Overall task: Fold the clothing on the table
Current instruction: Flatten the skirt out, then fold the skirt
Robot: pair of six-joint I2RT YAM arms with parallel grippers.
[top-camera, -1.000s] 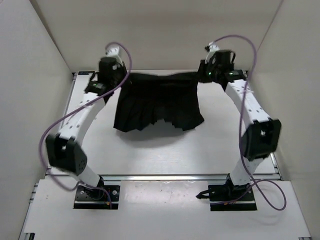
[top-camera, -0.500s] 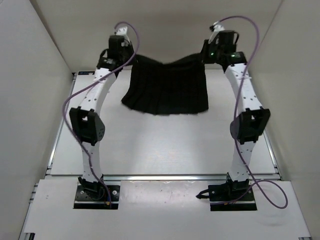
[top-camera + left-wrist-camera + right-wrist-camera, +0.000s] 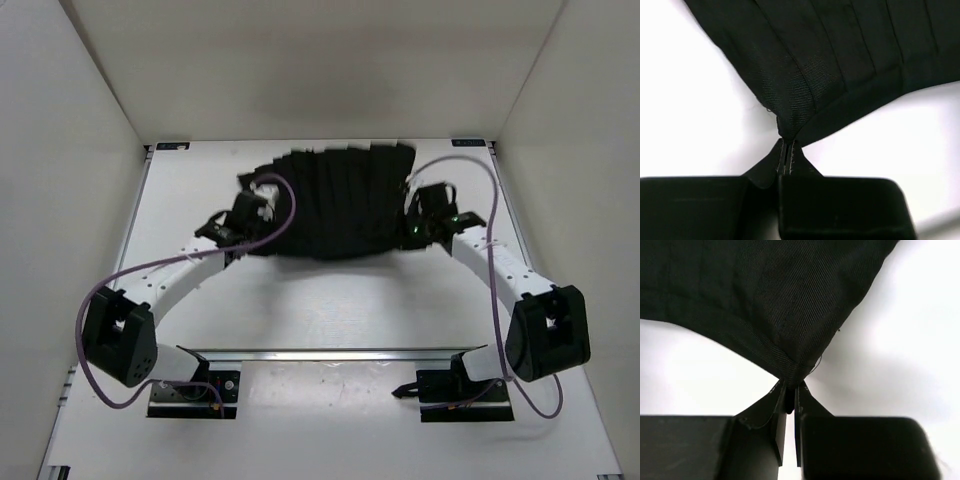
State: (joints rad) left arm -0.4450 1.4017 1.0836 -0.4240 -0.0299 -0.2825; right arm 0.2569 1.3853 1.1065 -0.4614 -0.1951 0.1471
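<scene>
Sprawling clothing [image 3: 345, 200] on table [image 3: 300, 305]

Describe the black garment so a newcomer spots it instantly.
Find the white table, then its far half between the two arms. There lies the clothing, a matte black pleated spread pinched at its near corners by the left pincer and right pincer. Unlike those hard pincers, it is soft fabric.

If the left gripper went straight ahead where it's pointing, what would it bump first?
Probably the clothing: the left gripper pinches its corner, and the fabric spreads straight ahead.
</scene>
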